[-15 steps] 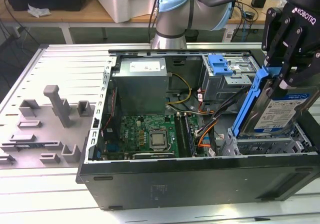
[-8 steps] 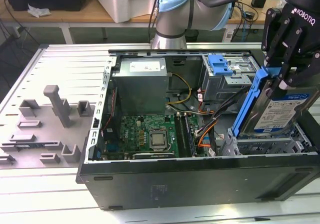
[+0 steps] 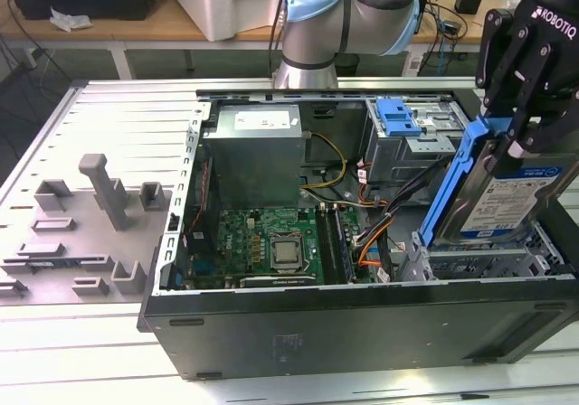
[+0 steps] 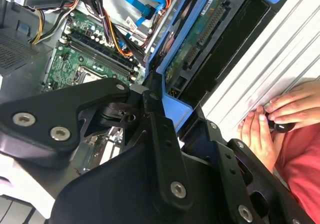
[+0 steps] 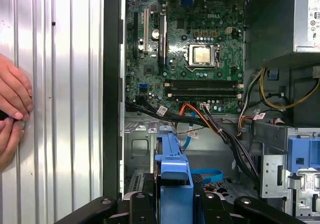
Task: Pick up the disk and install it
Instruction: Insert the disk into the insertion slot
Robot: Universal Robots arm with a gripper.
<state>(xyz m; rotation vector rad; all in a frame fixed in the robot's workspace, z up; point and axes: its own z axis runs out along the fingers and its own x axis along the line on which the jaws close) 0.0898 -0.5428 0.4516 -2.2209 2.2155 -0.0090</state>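
1. Gripper (image 3: 520, 138) clamped on the disk (image 3: 511, 202), which is held on edge and tilted just above the drive bay (image 3: 470, 262) of the open computer case (image 3: 362, 324).
2. Judged step: install, disk not yet seated. The next move calls for squaring the blue frame to the bay.

Silver with a blue-and-white label, the disk (image 3: 514, 204) was framed in bright blue, and the gripper (image 3: 518, 141) was black. The motherboard (image 3: 271, 242) was green, the power-supply box (image 3: 253, 161) grey, the case (image 3: 362, 331) dark charcoal, the table (image 3: 99, 116) pale with ribbed stripes. A sleeve (image 4: 306, 176) was red.
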